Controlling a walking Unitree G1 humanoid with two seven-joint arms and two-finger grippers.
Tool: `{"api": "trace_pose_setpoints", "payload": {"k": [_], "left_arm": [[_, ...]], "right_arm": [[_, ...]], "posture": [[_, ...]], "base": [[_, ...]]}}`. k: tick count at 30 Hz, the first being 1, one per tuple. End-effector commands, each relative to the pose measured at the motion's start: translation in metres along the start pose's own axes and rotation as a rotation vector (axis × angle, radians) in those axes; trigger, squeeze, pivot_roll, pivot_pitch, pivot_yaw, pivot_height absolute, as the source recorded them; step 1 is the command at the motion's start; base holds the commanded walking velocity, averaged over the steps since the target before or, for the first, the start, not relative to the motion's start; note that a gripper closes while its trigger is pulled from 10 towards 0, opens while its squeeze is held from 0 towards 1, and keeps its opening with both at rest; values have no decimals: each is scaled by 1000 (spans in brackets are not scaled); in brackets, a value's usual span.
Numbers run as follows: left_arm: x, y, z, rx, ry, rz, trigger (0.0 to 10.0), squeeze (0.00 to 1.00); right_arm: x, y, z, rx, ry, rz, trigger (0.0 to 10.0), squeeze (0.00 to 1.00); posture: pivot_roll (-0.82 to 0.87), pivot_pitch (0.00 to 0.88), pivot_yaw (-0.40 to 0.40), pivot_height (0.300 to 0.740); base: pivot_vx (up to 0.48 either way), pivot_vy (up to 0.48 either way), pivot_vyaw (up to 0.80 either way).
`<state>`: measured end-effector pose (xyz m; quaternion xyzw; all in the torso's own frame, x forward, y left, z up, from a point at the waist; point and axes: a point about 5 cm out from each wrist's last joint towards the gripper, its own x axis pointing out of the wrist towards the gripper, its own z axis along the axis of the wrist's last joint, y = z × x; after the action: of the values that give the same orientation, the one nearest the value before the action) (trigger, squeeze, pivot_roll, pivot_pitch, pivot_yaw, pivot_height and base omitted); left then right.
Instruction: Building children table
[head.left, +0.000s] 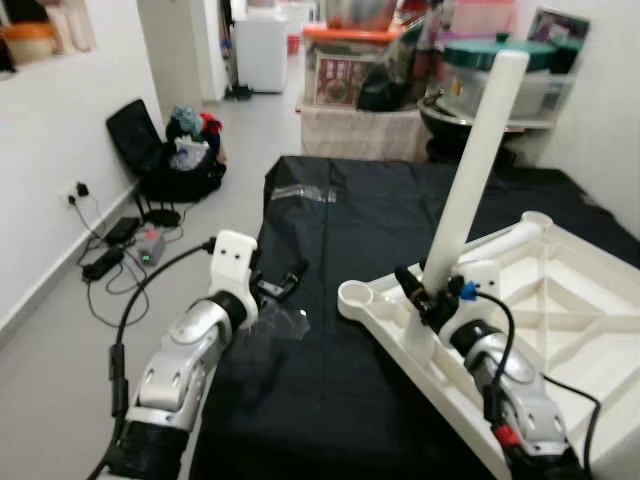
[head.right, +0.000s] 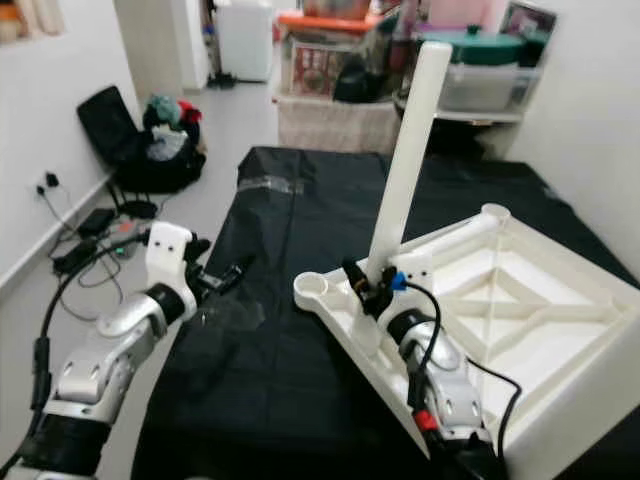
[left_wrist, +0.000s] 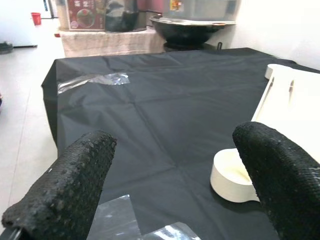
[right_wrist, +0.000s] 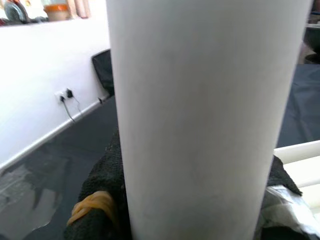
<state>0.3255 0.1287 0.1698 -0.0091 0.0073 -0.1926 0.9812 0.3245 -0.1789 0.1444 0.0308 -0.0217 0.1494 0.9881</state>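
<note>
Silver arms, black claws, black cables

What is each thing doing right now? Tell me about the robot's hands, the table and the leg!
Table top: upside down, tilted, on the black cloth.
Leg: standing up, leaning a bit, held low down.
Right hand: shut on the leg.
Left hand: open, holding nothing.
Corner socket: empty.

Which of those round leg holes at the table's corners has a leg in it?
Not the one by the right hand: the white leg is only held beside it. The empty corner socket lies open.
</note>
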Motion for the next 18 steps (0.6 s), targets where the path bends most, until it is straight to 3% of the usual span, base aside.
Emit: {"api": "trace_pose_setpoints", "payload": {"k": [1, 4, 5, 6, 11, 13, 18], "left_arm": [[1, 0, -3, 13, 19, 2, 10000, 0], [0, 4, -4, 16, 25, 30, 10000, 0], [0, 4, -4, 16, 25, 30, 10000, 0], [-1, 6, -4, 15, 26, 46, 10000, 0], [-1, 10, -4, 14, 26, 65, 10000, 0], [-3, 20, -3, 14, 23, 110, 10000, 0], [-3, 24, -2, 14, 21, 127, 10000, 0]], "right_arm": [[2, 4, -14, 26, 60, -3, 10000, 0], [26, 34, -2, 63, 11, 74, 10000, 0], [26, 34, -2, 63, 11, 74, 10000, 0], [31, 54, -2, 95, 3, 130, 10000, 0], [29, 73, -7, 110, 17, 198, 10000, 0], [18, 91, -20, 123, 60, 287, 10000, 0], [14, 95, -24, 128, 73, 310, 10000, 0]], "posture": [[50, 0, -83, 740], [67, 0, -97, 740], [67, 0, -97, 740], [73, 0, -101, 740], [76, 0, -103, 740], [77, 0, -105, 740], [77, 0, -105, 740]], "base": [[0, 0, 0], [0, 0, 0], [0, 0, 0], [0, 0, 0], [0, 0, 0], [0, 0, 0], [0, 0, 0]]}}
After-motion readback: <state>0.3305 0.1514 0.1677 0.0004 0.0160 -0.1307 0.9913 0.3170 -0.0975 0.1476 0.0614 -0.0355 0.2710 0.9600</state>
